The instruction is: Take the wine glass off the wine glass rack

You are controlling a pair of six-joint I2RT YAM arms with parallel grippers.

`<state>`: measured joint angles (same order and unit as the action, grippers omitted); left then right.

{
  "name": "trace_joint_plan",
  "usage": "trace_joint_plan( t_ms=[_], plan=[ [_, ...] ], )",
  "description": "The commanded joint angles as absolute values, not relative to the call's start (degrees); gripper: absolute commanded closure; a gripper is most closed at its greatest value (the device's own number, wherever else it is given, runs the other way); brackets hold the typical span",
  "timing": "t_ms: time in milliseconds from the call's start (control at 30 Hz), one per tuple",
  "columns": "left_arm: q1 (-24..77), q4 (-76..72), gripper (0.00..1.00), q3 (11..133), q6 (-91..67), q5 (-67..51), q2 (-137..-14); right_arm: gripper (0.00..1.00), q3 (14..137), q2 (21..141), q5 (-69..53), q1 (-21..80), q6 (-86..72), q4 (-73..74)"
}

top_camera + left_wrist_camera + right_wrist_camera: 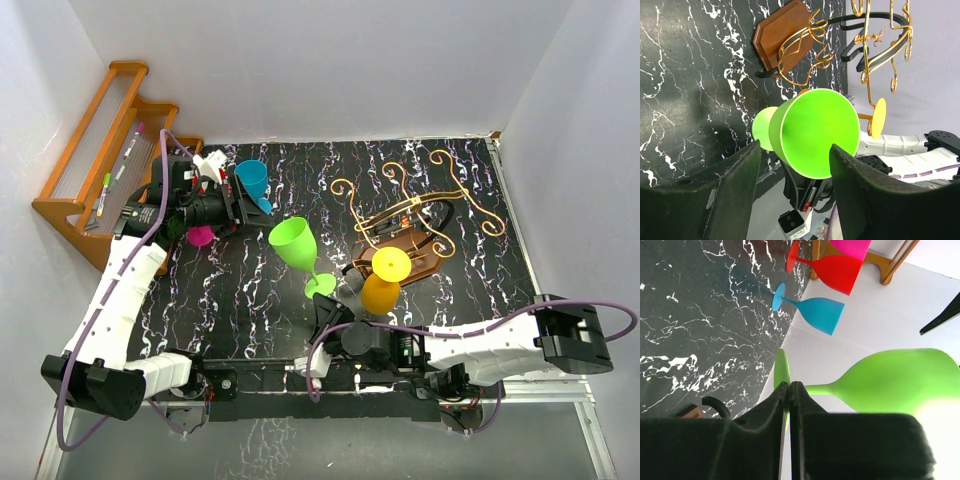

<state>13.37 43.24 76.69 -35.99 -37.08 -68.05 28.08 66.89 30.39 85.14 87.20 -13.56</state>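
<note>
My right gripper (322,300) is shut on the round foot (781,367) of a lime green wine glass (294,243) and holds it tilted above the black marbled table, left of the rack. The rack (420,205) is gold scroll wire on a dark brown wooden base (405,248). An orange wine glass (382,288) hangs from it by its foot. My left gripper (243,210) is open and empty, facing the green glass's bowl (815,132) from close up. The rack (800,45) shows behind it in the left wrist view.
A blue glass (252,180) and a pink glass (200,236) stand by my left gripper. A red glass (835,270) shows beside the blue one (815,310). An orange-brown stepped shelf with pens (110,150) stands far left. White walls surround the table.
</note>
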Motion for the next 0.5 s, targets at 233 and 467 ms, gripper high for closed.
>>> trace_joint_plan(
  t_ms=[233,467],
  plan=[
    [14.5,42.5,0.44,73.1,-33.7,-41.7,-67.1,0.92,27.5,72.3,32.5,85.5,92.7,-30.7],
    [14.9,44.3,0.45,72.3,-31.0,-41.6,-68.6,0.92,28.2,74.4,32.4,85.5,94.3,-32.4]
  ],
)
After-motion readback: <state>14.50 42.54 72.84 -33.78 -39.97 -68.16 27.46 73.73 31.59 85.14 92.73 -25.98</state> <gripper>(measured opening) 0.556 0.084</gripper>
